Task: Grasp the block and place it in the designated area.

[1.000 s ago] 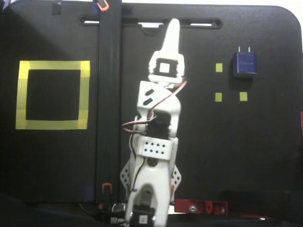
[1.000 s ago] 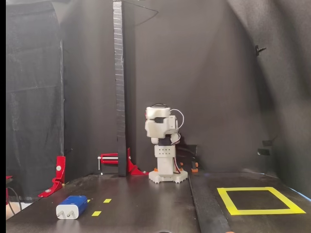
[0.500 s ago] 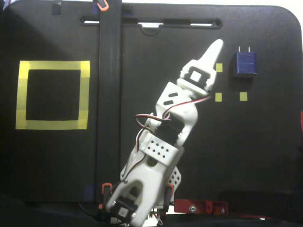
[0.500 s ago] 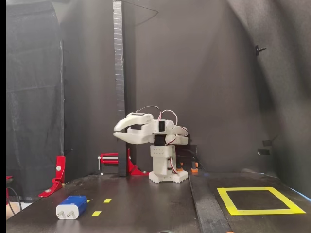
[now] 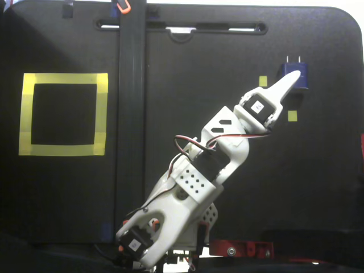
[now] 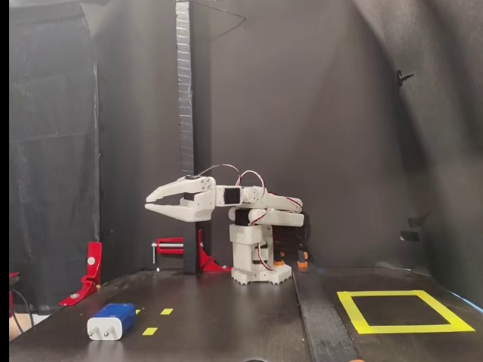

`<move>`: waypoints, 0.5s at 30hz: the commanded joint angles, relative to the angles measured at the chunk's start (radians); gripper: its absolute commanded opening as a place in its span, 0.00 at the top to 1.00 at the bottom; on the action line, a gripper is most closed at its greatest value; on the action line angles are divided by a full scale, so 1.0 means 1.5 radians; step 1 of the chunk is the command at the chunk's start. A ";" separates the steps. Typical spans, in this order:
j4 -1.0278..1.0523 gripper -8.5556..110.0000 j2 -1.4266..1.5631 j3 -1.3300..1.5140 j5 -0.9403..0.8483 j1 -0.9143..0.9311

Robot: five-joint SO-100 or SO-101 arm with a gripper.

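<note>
- The block (image 5: 298, 73) lies near the top right corner of the bench (image 5: 318, 170) in the fixed view from above, prongs pointing to the far edge. The tool (image 5: 291, 78) covers its lower left part, so from here the tip seems to sit right over it. Whether the jaws are apart cannot be told from this angle.
- In that same view the designated area (image 5: 102, 114) is far off to the left, beyond a dark bar lying flat on the bench. I judge that any carry across risks clipping that bar unless the arm lifts well clear.
- In the fixed view from the front, the block (image 6: 112, 320) rests flat on the bench (image 6: 226, 317) at lower left, beside small yellow tape squares (image 6: 150, 331). The tool (image 6: 155, 204) hangs high above it, jaws shut and empty.
- The descent looks long to me; a slightly skewed approach could nudge the smooth, rounded block aside or pinch only a corner.
- The yellow square (image 6: 404, 311) sits at lower right, well apart.
</note>
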 commanded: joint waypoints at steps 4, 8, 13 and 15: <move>-0.052 0.93 -0.019 0.003 0.002 0.009; -0.096 0.93 -0.110 -0.041 0.003 0.007; -0.055 0.93 -0.299 -0.205 0.005 0.003; -0.033 0.93 -0.380 -0.279 0.005 0.003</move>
